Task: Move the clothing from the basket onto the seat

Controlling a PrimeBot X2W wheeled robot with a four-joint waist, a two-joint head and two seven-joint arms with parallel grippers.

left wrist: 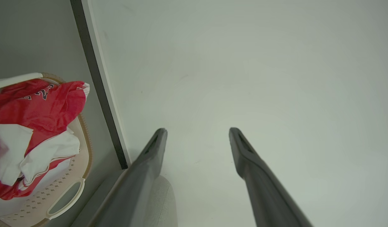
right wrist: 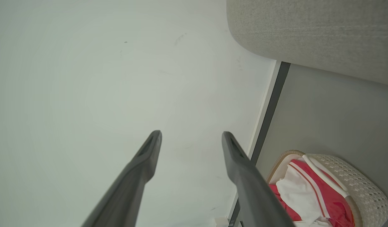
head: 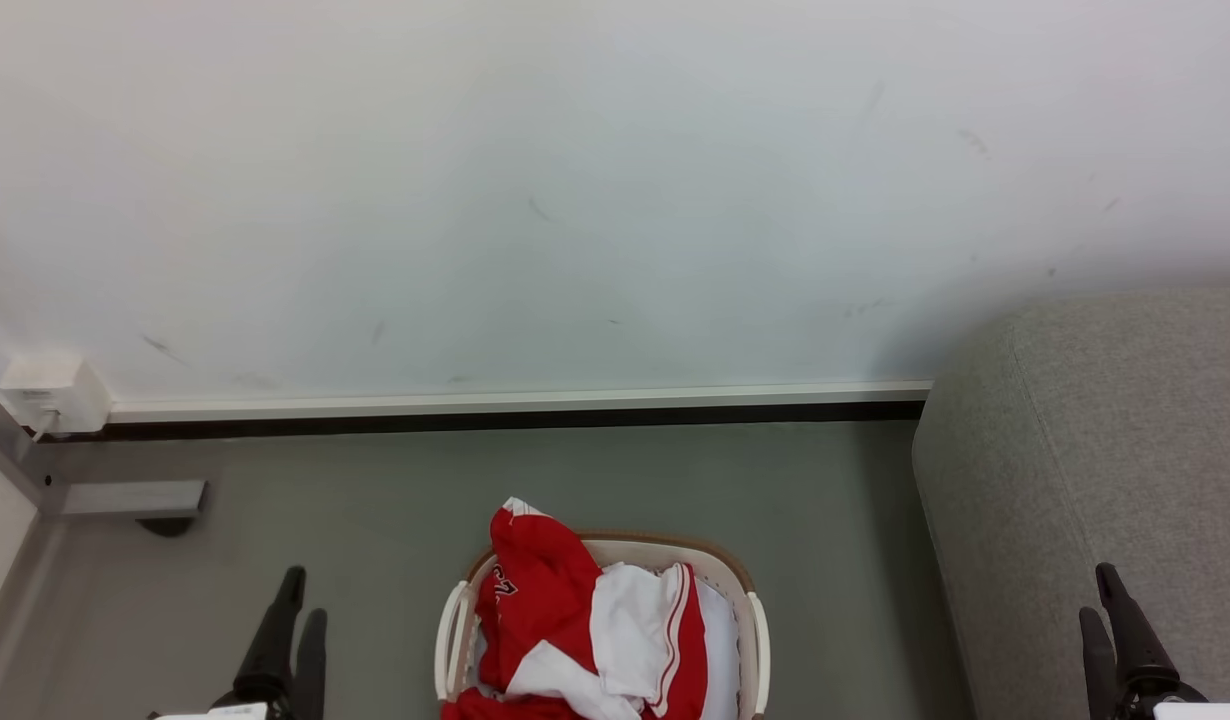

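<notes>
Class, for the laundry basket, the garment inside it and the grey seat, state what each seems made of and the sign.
Oval cream-white basket: likely moulded plastic, smooth, with regular perforations.
Red-and-white jersey: thin fabric, perhaps synthetic, crumpled in soft folds.
Light-grey seat cushion: woven upholstery fabric, matt, grainy texture, stitched seam.

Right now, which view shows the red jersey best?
The head view: from above, the jersey lies heaped across the basket, cut only by the bottom edge. The left wrist view cuts the jersey off at its left edge; the right wrist view catches a part at its lower right.
</notes>
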